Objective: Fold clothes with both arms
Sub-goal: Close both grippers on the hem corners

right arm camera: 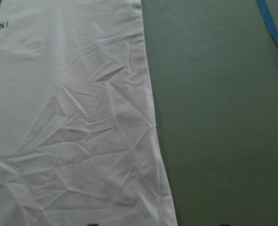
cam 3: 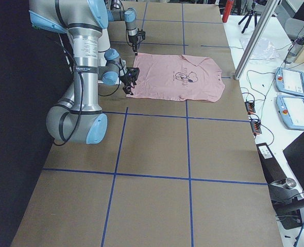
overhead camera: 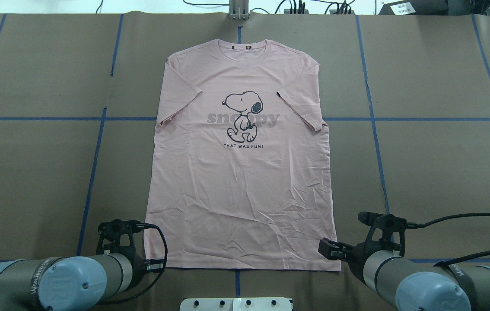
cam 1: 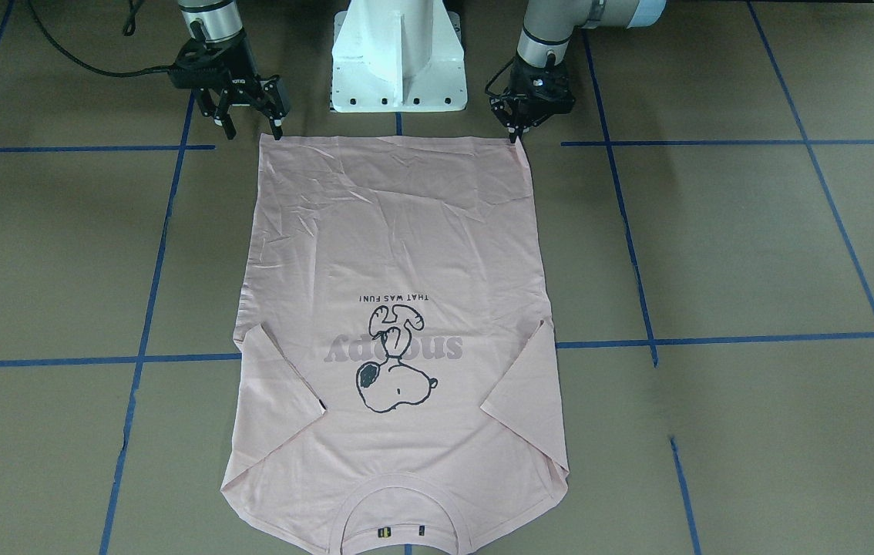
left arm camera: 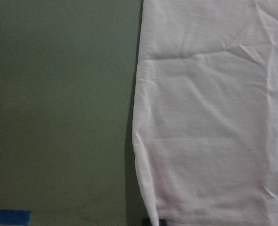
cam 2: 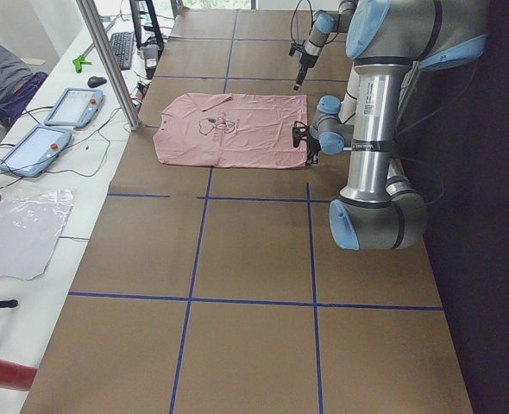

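Table [overhead camera: 422,172]: a wide surface covered in brown paper and marked into big squares with blue tape.

T-shirt [overhead camera: 245,194]: pale pink, spread flat and face up in the middle of the table, lightly creased. The dog drawing and its line of text read upright from the robot's side.

Long axis: it runs straight away from the robot. The collar [overhead camera: 242,43] is at the far end and the hem [overhead camera: 245,267] is the nearest edge, lying across in front of the white base [cam 1: 398,62].

Left arm [overhead camera: 55,280]: reaches in low, to the hem's corner on the robot's left.

Right arm [overhead camera: 422,285]: mirrors it at the opposite corner. Each arm is about as near to its own corner as the other.

Left gripper [cam 1: 515,137]: the fingers look drawn together, with the tips down at the corner of the hem. I cannot make out whether any cloth is between them, but the shirt rises in a small ridge there.

Right gripper [cam 1: 253,132]: the fingers are spread wide and hold nothing. One tip is at the hem corner and the other is out over bare paper.

Next move, as I judge it: the whole shirt lies forward of both grippers, so a fold would carry the hem away from the robot, toward the collar. The right gripper first has to close on its corner.
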